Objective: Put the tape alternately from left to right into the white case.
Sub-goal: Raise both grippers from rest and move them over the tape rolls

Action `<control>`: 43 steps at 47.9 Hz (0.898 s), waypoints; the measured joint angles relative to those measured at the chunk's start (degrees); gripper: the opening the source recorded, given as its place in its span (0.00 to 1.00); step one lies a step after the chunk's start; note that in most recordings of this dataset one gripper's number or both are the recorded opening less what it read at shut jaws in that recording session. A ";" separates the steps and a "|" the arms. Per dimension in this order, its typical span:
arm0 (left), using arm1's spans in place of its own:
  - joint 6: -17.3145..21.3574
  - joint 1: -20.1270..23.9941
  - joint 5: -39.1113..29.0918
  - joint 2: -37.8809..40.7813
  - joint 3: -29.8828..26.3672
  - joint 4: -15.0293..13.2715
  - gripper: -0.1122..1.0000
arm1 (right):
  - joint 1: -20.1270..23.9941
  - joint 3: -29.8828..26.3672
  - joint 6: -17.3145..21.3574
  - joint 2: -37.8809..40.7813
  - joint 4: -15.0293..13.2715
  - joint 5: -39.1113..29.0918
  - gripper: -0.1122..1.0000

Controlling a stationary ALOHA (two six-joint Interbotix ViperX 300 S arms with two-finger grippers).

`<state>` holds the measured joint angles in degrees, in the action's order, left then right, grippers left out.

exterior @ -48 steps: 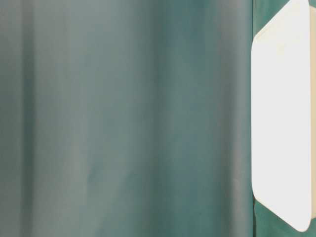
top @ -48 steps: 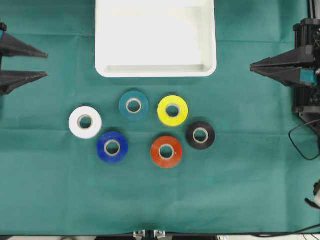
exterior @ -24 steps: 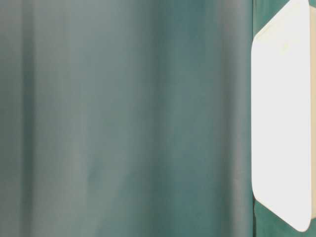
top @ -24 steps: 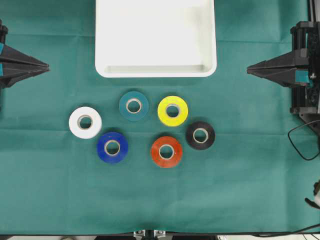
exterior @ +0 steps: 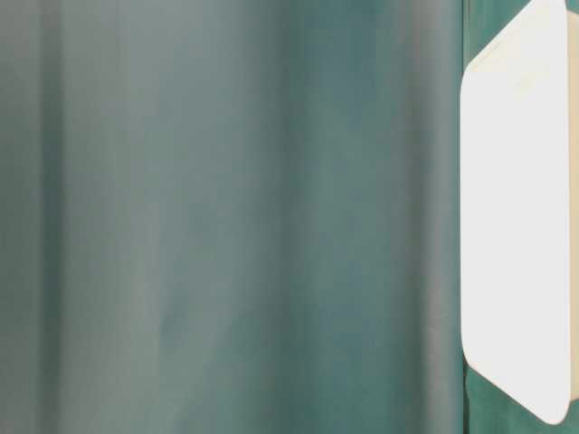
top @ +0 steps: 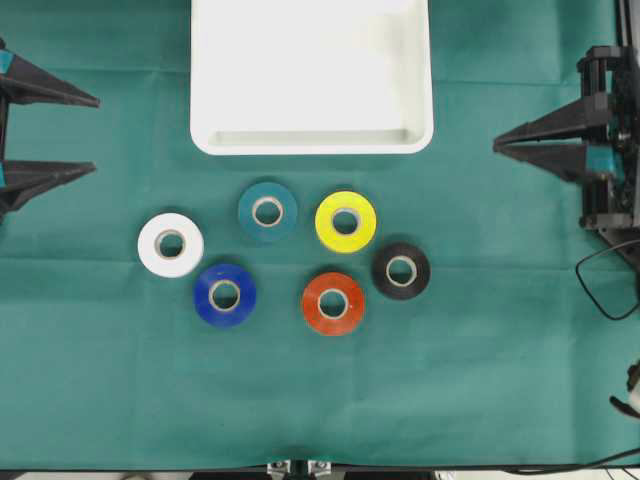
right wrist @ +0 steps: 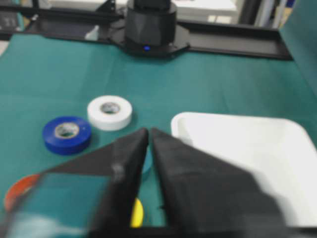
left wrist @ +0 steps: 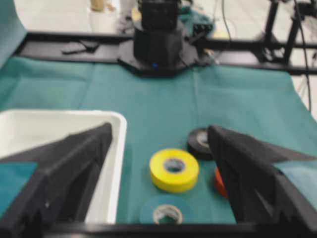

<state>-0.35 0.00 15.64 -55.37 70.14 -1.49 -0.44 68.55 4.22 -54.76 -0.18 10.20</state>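
Six small ring-shaped tape rolls with pale cores lie flat on the green cloth [top: 480, 350], all outside the case: white roll [top: 170, 245] far left, blue roll [top: 225, 295] just below-right of it, teal roll [top: 267, 211] and yellow roll [top: 345, 221] in the upper row, red-orange roll [top: 333, 303] and black roll [top: 401, 270] lower right. Rolls sit close, some nearly touching; none stacked.

Shallow glossy white rectangular case [top: 311, 140] with rounded corners sits just above the cluster at top centre, nothing in it. In the table-level view only its edge [exterior: 520, 226] shows, rest is blurred cloth.

Left gripper [top: 90, 133] at the left edge, well apart from the rolls, jaws spread wide, holding nothing, touching nothing. Right gripper [top: 498, 146] at the right edge, jaws only narrowly parted, a slim gap between the tips, holding nothing.

Black cable [top: 605, 285] loops on the cloth at the right edge, clear of the rolls.
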 measured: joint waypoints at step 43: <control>-1.05 -0.26 -14.06 11.07 -7.12 -0.09 0.60 | -0.09 -6.50 2.72 9.23 0.00 -10.46 0.78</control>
<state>-1.41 -0.26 1.58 -44.30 63.02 -1.58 -0.53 62.05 6.94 -45.53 -0.18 -0.26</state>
